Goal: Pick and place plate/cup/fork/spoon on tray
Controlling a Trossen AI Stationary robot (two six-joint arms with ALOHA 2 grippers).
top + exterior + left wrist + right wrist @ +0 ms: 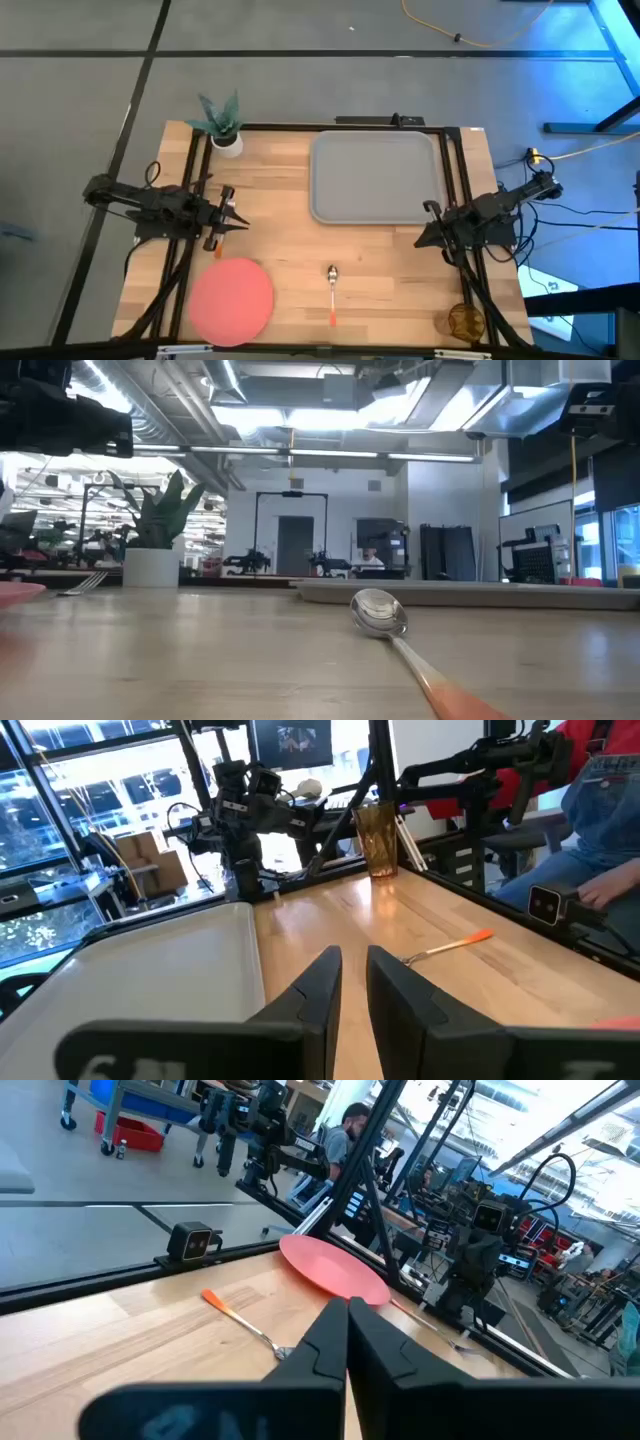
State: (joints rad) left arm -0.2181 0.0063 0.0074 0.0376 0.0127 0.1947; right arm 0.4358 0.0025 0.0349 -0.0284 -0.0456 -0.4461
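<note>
The coral plate lies flat at the table's near left. The spoon lies at near centre, its bowl toward the grey tray at far centre. The amber cup stands upright at the near right corner. The fork lies under my left arm, only partly seen. My left gripper hangs over the table's left, its fingers a narrow gap apart, empty. My right gripper is shut and empty, near the tray's near right corner.
A white pot with a green plant stands at the far left corner. A black frame runs along the table's edges. A person sits beyond the table's near edge. Bare wood lies between the tray and the spoon.
</note>
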